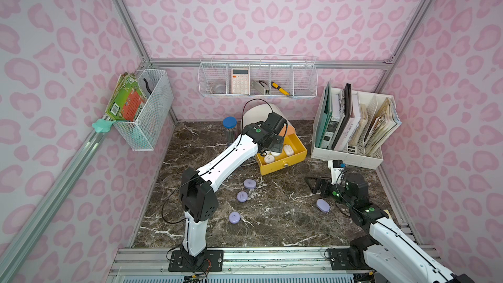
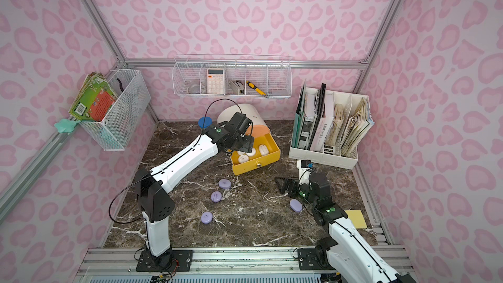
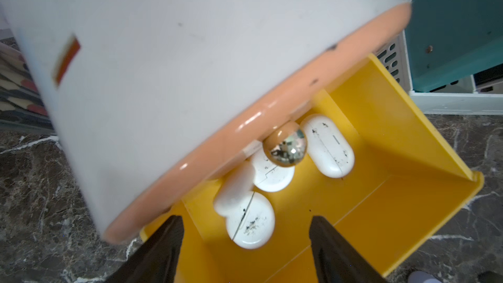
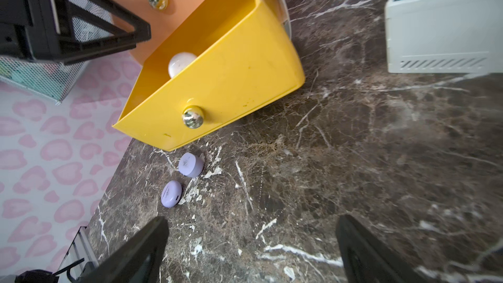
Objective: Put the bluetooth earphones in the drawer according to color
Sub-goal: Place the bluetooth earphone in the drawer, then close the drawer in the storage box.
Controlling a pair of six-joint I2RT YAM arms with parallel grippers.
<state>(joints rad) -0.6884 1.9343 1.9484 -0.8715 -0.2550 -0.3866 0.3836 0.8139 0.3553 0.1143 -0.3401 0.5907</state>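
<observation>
Left gripper [image 3: 246,220] hangs over the pulled-out yellow drawer [image 1: 283,163], fingers spread and nothing pinched. The cabinet [image 1: 258,112] sits at the middle of the bench's [image 1: 285,227] back edge. Its drawer sticks out slantwise toward the file rack [image 1: 348,156] in the back right corner, with a strip of bare marble between them. Right gripper [image 4: 250,230] is in front of the file rack, fingers wide apart too, empty.

The white cases [image 3: 328,145] are in the yellow drawer. The left wrist cam shows four, one lying partly over another, right below the peach drawer [image 3: 190,164]. In both top views the gripper covers some of them. The right wrist cam only catches one white top peeking over the drawer wall.

The purple cases [image 1: 249,184] are loose on the bench: three strung out left of centre, and the fourth purple case [image 1: 322,206] just beside the right arm. Open marble runs across the middle and along the front edge. A yellow notepad [image 2: 356,219] by the right edge shows in a top view; neither wrist cam catches it.
</observation>
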